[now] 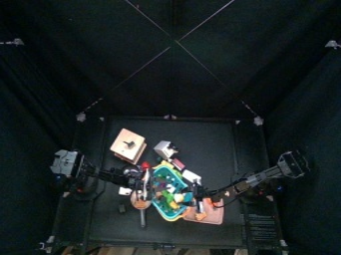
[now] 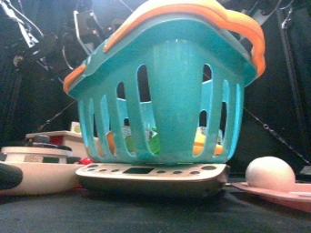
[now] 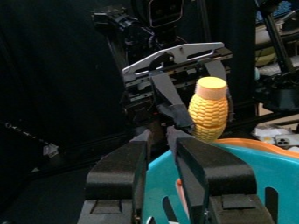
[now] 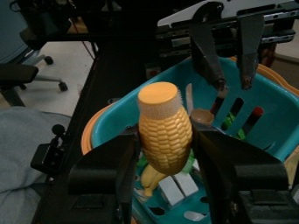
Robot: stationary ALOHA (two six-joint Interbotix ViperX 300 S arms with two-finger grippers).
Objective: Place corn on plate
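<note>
I had the right gripper [image 4: 163, 157] clamped on the corn [image 4: 163, 131], its two jaws pressing the cob's flanks while the pale blunt end stood clear above them; the corn was lifted over the mouth of the teal basket [image 4: 263, 96], not on any plate. In the left wrist view the same cob [image 3: 211, 107] hung upright in that other claw above the basket's orange rim [image 3: 251, 144]. My left gripper [image 3: 162, 162] sat at the basket's edge with its jaws partly open and nothing visible between them; in the right wrist view its fingers [image 4: 211, 52] stood at about one o'clock from the corn, across the basket opening. Down inside the basket I could see small items, white blocks and something red and green, too jumbled to name. From above, the basket [image 1: 168, 189] sat at the middle of the table [image 1: 114, 184] toward six o'clock, both arms converging on it. A tan wooden block [image 1: 128, 144] lay at about ten o'clock from the basket, and a pinkish plate [image 1: 202, 211] at about four o'clock, just beside it. From the front, the basket [image 2: 165, 91] stood on a flat grey scale [image 2: 152, 177], blocking most of what was behind; a white egg [image 2: 270, 171] rested on the pink plate [image 2: 285, 194] at its right, and a cream pan [image 2: 39, 168] at its left.
</note>
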